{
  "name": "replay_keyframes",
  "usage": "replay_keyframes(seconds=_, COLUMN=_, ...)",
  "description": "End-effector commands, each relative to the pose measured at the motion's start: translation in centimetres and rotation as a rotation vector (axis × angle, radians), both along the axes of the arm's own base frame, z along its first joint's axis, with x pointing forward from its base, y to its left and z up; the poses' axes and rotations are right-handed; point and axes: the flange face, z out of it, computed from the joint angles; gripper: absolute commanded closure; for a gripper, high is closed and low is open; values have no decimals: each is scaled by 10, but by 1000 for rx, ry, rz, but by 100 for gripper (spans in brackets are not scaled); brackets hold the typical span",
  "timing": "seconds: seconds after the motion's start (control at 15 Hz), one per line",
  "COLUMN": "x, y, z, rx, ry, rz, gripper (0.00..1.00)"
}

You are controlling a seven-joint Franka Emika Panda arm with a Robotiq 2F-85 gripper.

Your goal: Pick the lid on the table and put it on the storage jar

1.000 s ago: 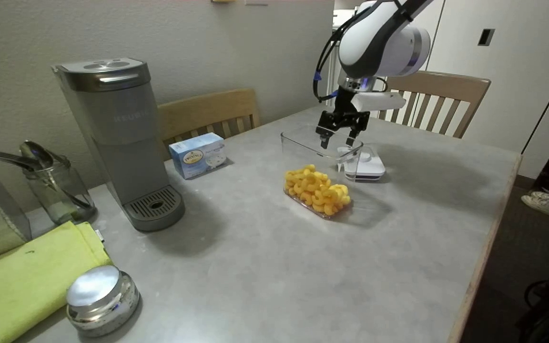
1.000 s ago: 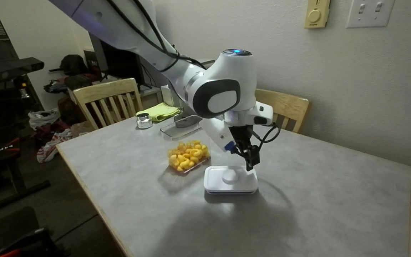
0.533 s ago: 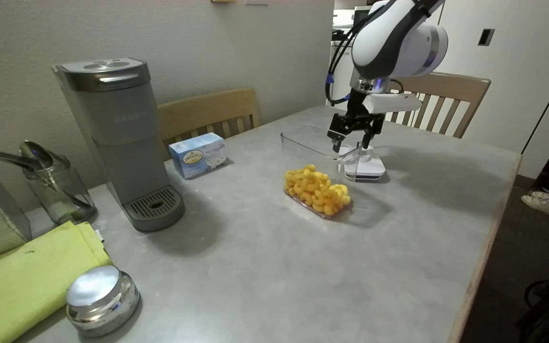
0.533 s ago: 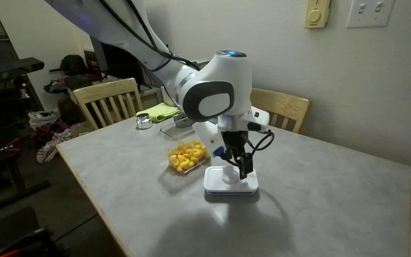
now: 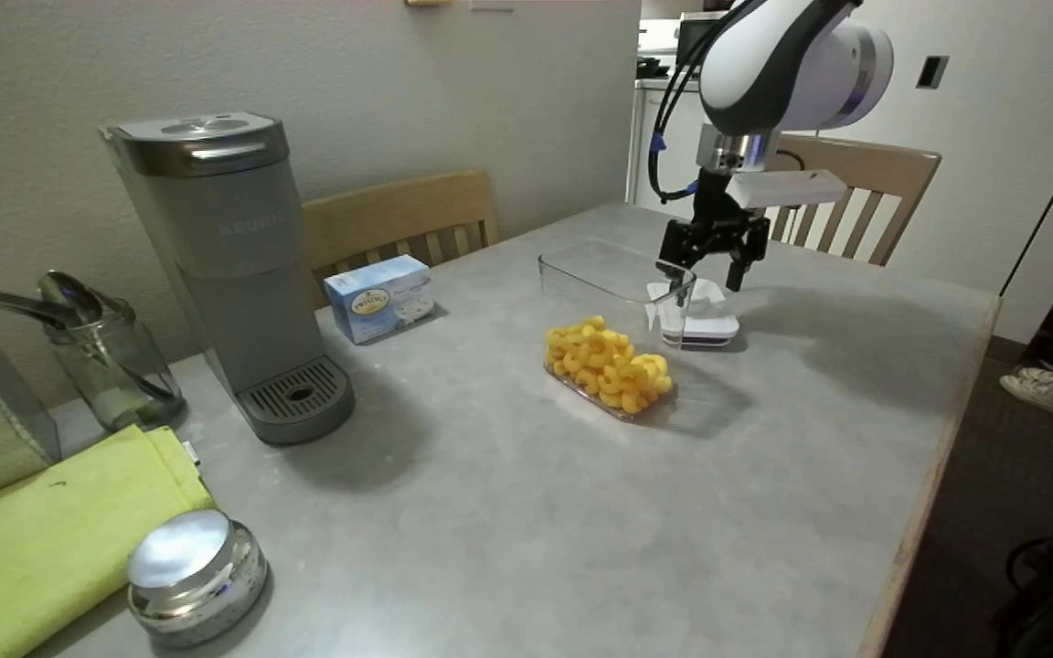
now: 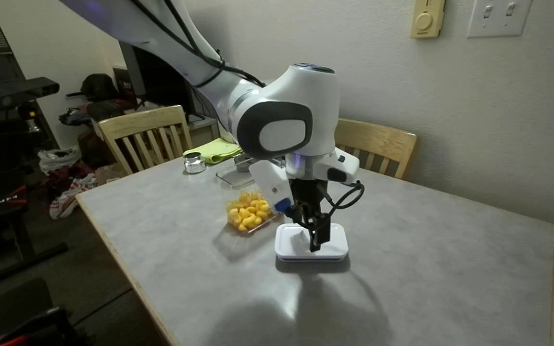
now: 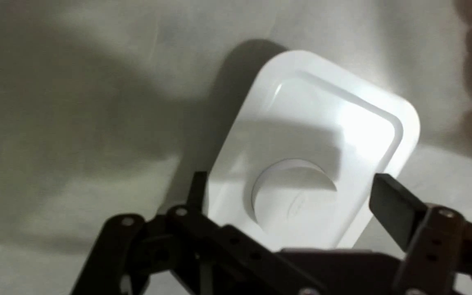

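My hand (image 7: 292,184) is over the white lid (image 7: 314,143), which lies on the surface (image 6: 426,269) right beneath me; my fingers (image 7: 398,211) stand wide apart, gripping nothing, and the lid's round knob (image 7: 295,200) shows about midway between them; in the wrist view the lid's long axis slants from far right to near left, so the line from finger to finger crosses it askew, not squarely; since the knob is round, I judge that going straight down and then closing on it calls for no turn; whether my fingertips touch the lid, I cannot tell. The clear storage jar (image 5: 600,303) stands uncovered near the lid, not touching it, to its left in both exterior views.
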Motion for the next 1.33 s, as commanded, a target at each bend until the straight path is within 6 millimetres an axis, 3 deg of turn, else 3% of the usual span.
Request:
replay_keyframes(seconds=0.0, x=-12, y=7, z=1, rx=35, ry=19, rz=20, gripper=0)
replay_keyframes(seconds=0.53, x=-4, y=20, z=-4, rx=37, ry=6, rz=85, gripper=0)
replay_keyframes(seconds=1.27, x=1, y=15, z=-4, rx=15, ry=0, rz=121, gripper=0)
